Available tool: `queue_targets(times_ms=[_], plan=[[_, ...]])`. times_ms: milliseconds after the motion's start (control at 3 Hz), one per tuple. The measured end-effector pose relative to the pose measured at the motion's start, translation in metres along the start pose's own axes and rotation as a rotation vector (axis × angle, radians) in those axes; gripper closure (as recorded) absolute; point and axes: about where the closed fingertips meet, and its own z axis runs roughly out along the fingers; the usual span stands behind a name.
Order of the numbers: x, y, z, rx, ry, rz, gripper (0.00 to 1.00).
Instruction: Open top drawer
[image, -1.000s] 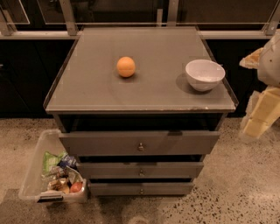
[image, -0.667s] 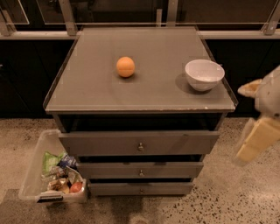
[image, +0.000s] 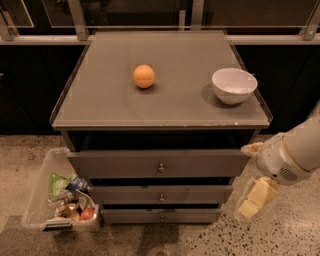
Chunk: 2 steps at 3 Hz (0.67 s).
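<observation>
End effector (image: 256, 197) low beside the cabinet's right front corner, not touching it; open. Top drawer (image: 200, 162) lies just left of it and slightly higher, knob (image: 161, 168) further left. Orange (image: 144, 76) and white bowl (image: 234, 85) on worktop (image: 100, 102), up-left.
</observation>
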Motion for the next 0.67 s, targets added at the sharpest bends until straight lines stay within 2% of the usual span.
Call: queue_targets(times_ms=[333,667], plan=[[0.002,-0.001,0.005,-0.009,-0.002,0.006,0.0],[0.01,-0.005,0.016,-0.038,-0.062,0.04,0.0]])
